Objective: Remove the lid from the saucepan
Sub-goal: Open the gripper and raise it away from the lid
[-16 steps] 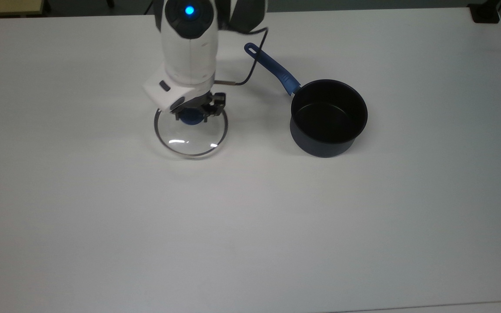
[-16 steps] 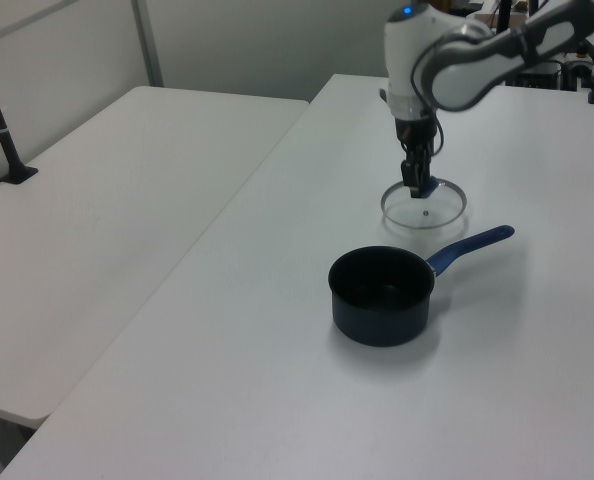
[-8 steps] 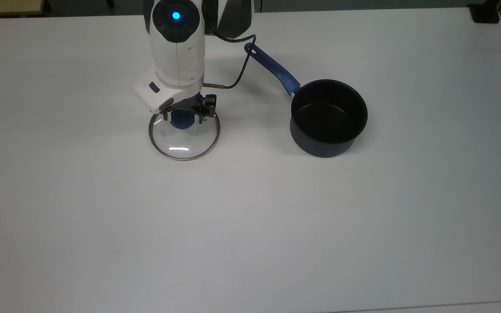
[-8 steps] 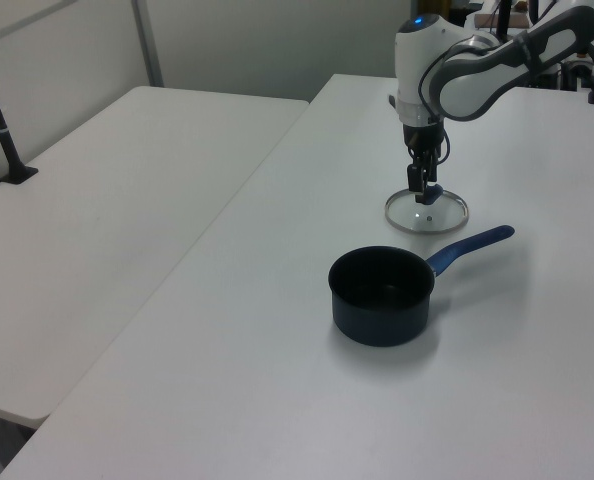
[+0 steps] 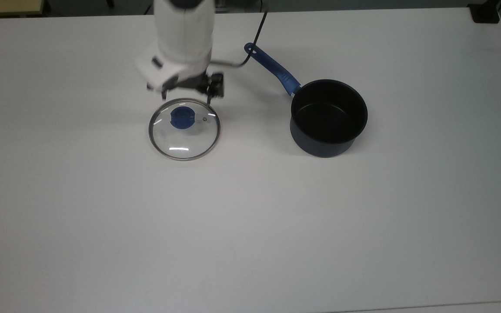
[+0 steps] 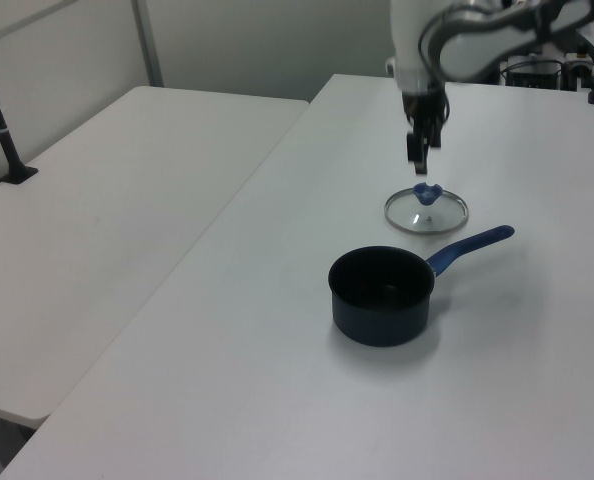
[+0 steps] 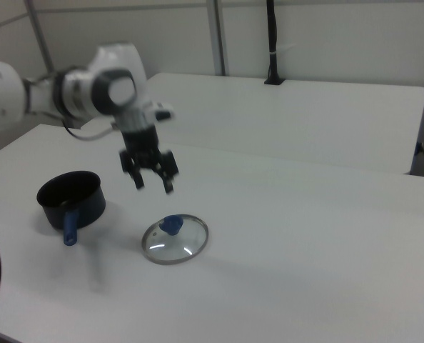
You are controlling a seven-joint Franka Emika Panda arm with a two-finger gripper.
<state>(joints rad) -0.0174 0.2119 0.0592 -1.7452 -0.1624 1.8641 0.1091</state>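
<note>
A white table [image 5: 250, 226] carries everything, a second white table [image 6: 117, 200] beside it and pale partition walls behind. The glass lid [image 5: 184, 128] lies flat on the tabletop, well apart from the open saucepan [image 5: 328, 116], with broad bare surface around both. The gripper [image 7: 150, 175] hangs above the lid, fingers spread, holding nothing

no readable text, lid [image 5: 184, 129] perhaps blank

It looked like a lab or office room. Plain white tables [image 6: 127, 190] stood side by side before partition walls [image 7: 326, 36], with a black clamped post [image 7: 272, 43] behind.
</note>
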